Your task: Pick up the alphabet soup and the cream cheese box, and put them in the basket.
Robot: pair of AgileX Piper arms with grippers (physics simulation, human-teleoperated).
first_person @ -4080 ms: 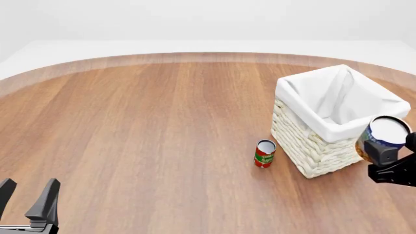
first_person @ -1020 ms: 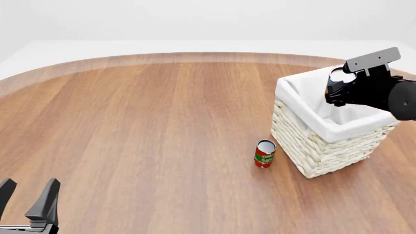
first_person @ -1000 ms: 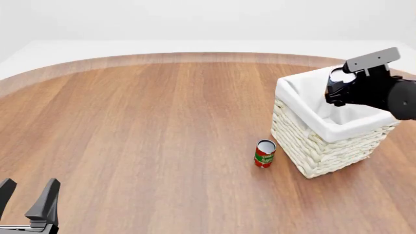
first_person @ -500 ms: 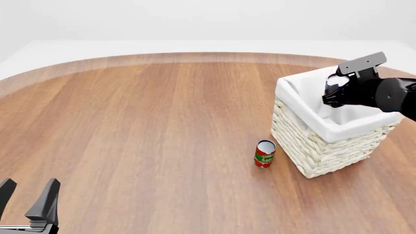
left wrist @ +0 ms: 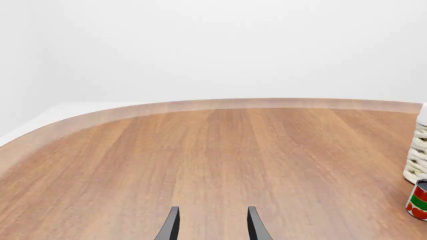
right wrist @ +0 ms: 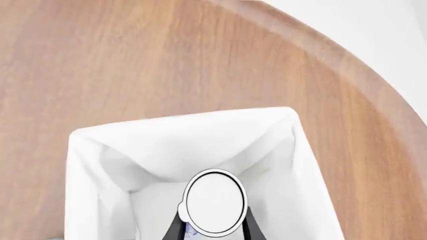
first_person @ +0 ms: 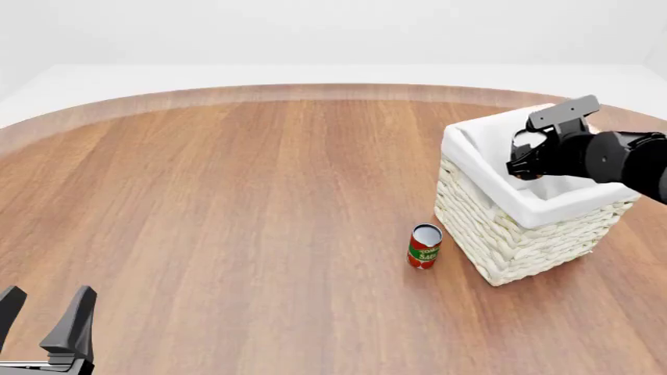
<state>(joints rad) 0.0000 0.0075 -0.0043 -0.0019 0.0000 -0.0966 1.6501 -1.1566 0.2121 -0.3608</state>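
Observation:
The alphabet soup (right wrist: 215, 201) shows its pale round top and a sliver of blue label between my right gripper's (right wrist: 213, 226) dark fingers, which are shut on it. In the front view the right gripper (first_person: 524, 162) holds the can (first_person: 529, 142) just inside the opening of the basket (first_person: 501, 234), above its white lining (right wrist: 167, 145). My left gripper (first_person: 47, 320) stands open and empty at the near left table edge, fingers (left wrist: 170, 227) apart. The cream cheese box is out of view.
A slim red-and-green can (first_person: 424, 246) stands upright on the wood just left of the basket's front corner, also seen as the can (left wrist: 419, 200) at the left wrist view's edge beside the wicker wall (left wrist: 417, 160). The round table's rim (first_person: 312, 90) curves behind.
The right arm carried the soup can from beside the basket's near right corner up over the rim, then dipped it lower and slightly leftward into the opening. The left arm stayed still.

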